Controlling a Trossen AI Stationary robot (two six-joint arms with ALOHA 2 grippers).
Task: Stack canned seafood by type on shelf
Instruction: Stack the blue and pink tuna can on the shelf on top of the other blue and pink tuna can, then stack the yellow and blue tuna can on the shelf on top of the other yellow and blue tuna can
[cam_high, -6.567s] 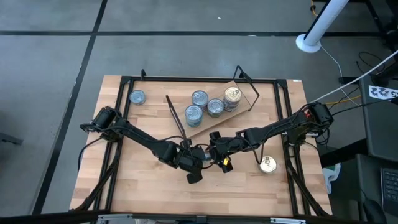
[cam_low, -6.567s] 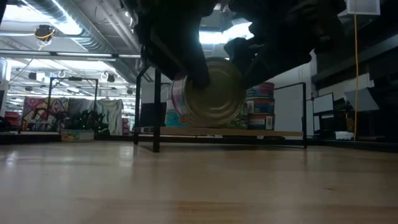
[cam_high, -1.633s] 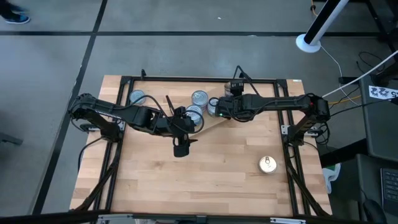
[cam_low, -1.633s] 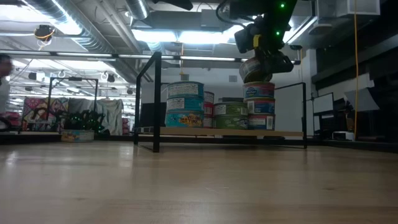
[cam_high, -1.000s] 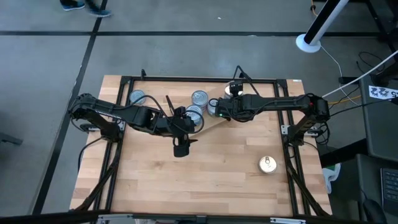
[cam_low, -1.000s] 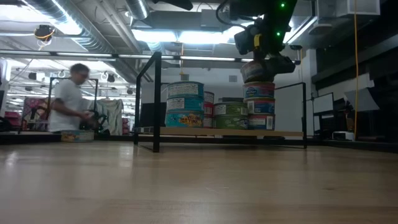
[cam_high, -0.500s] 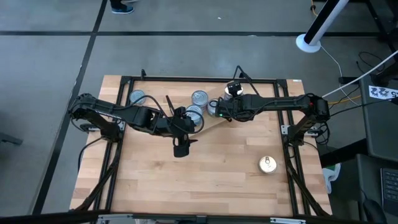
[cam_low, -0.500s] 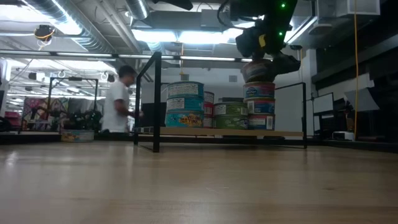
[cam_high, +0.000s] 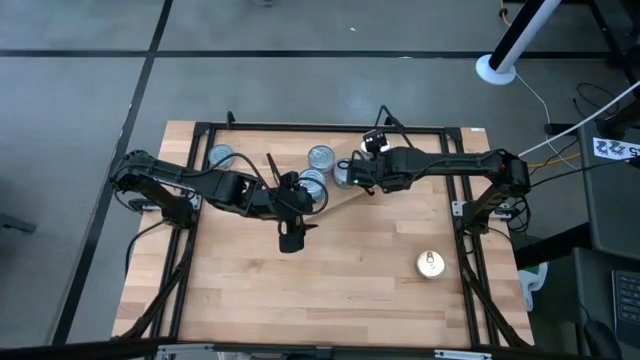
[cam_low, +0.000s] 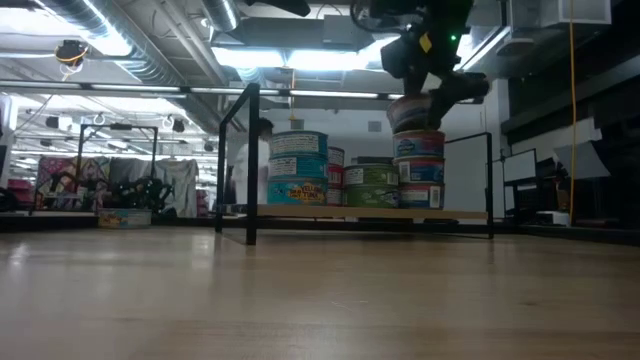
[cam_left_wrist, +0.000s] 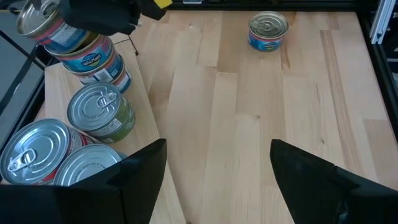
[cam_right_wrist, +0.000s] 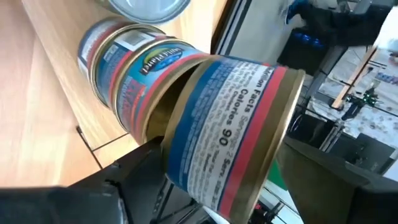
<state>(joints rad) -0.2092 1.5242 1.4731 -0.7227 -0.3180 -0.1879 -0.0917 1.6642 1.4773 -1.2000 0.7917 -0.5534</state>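
The shelf (cam_high: 335, 200) lies aslant at the table's far middle, with canned seafood standing on it in stacks (cam_low: 296, 168). At its right end my right gripper (cam_right_wrist: 217, 180) is shut on a blue-and-red labelled tin with gold rims (cam_right_wrist: 224, 124). That tin sits tipped on a stack of three tins (cam_low: 418, 170). My left gripper (cam_high: 290, 240) hangs open over the table's middle, near the shelf's left end, with nothing between its fingers. One tin (cam_high: 430, 264) stands on the table at the near right. Another tin (cam_high: 220, 156) stands at the far left. My right gripper has the tin between its two fingers, one finger (cam_right_wrist: 140, 177) at the tin's lower end and the other (cam_right_wrist: 311, 174) at its top end; the tin fills the gap and hides the touching spots. The fingers slant down from the table's right. The tin is tilted, its lower rim (cam_low: 405, 128) on the stack.
The shelf's black wire leg frames (cam_low: 250, 165) stand up at both ends, close to the stacks. Green-labelled tins (cam_low: 372, 185) stand right beside the right-hand stack. Bare tabletop (cam_high: 340, 290) stretches along the near side. A person moves in the room behind.
My right gripper has rolled about the line it points along, above the right-hand stack. The tin in it has tipped further, one side lifting off the stack while the other stays down.
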